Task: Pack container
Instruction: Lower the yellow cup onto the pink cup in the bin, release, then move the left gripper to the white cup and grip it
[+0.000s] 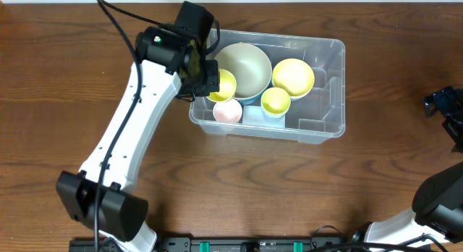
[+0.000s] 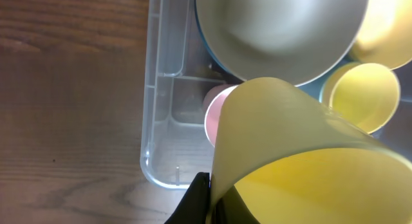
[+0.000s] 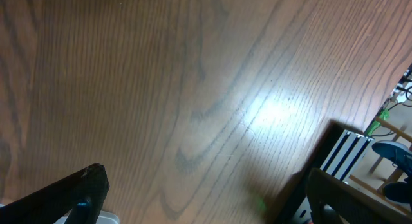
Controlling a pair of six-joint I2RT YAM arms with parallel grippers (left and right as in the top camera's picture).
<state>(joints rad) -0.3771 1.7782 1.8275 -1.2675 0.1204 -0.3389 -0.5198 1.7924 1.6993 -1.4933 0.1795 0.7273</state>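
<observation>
Our left end effector [image 1: 207, 77] is clenched on a yellow cup [image 1: 222, 85]. The left wrist view shows a dark finger [image 2: 198, 199] pressed against the cup's outer wall near the rim, and the other finger is inside the cup. The cup hangs over the left end of the container [image 1: 329, 100], which sits in the middle of the worktop [image 1: 65, 78]. It is partly above a pink cup [image 1: 227, 111] and just beside a big grey bowl [image 1: 244, 66]. We cannot tell whether it already touches anything below it.

Going rightward inside the container, the pink cup stands near the front left corner and the grey bowl fills the back left. A small yellow cup [image 1: 275, 100] sits in front of centre, and a yellow bowl [image 1: 293, 75] lies further right. The right end of the container looks unfilled.

Our right end effector [image 3: 206, 180] is far off at the right, over bare wood, its fingers spread wide and grasping nothing.

We judge the packing to be nearly done. Four pieces are in, a fifth is over the container but not yet let go, and the overhead view shows no loose pieces on the worktop. What is left is to lower the held cup into a free spot or nest it, release it, and lift the arm clear. We see no lid, so we cannot say whether closing belongs to the job.
</observation>
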